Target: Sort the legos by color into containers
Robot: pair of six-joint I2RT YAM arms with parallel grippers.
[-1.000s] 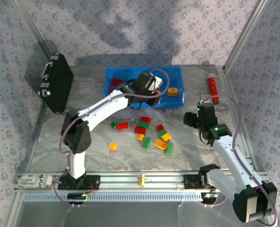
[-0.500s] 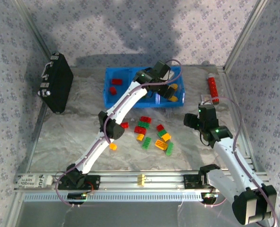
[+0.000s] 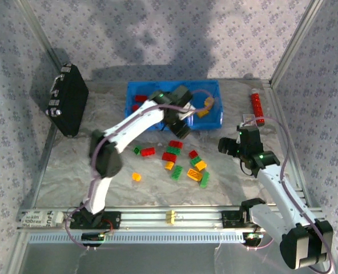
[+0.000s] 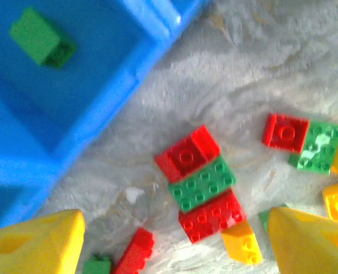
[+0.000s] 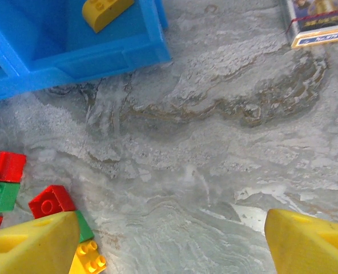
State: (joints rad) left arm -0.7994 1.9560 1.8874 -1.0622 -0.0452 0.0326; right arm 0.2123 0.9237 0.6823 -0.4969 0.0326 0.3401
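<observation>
The left gripper, its yellow fingers spread wide with nothing between them, is hovering over the small red, green and yellow studded plastic bricks lying loose at frame centre; the right gripper is hanging equally spread at centre right; the bright blue rectangular plastic bin, upper centre, is holding a few bricks.

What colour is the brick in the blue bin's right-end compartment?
Yellow: the brick is clearest in the right wrist view, inside the bin.
</observation>
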